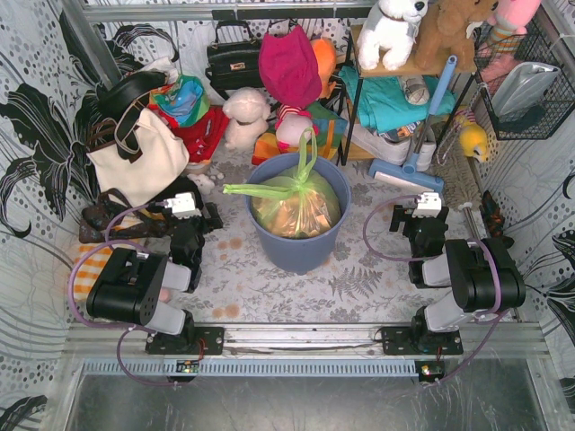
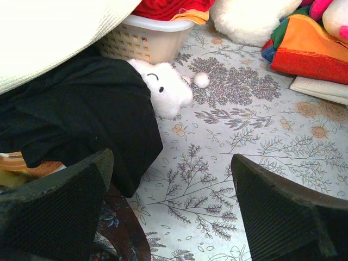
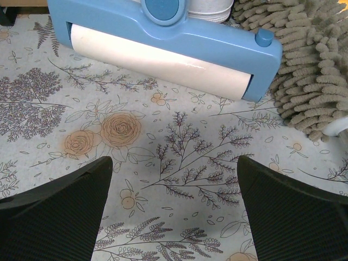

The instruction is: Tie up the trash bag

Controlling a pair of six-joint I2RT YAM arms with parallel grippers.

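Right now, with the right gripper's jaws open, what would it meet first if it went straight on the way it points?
Probably the blue mop head lying across its path, beyond a stretch of floral tablecloth. If the right gripper is angled downward, it would touch the cloth first; depth is unclear.

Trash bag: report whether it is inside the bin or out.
Inside: the trash bag sits in the round blue-grey bin, its green handles sticking out above the rim.
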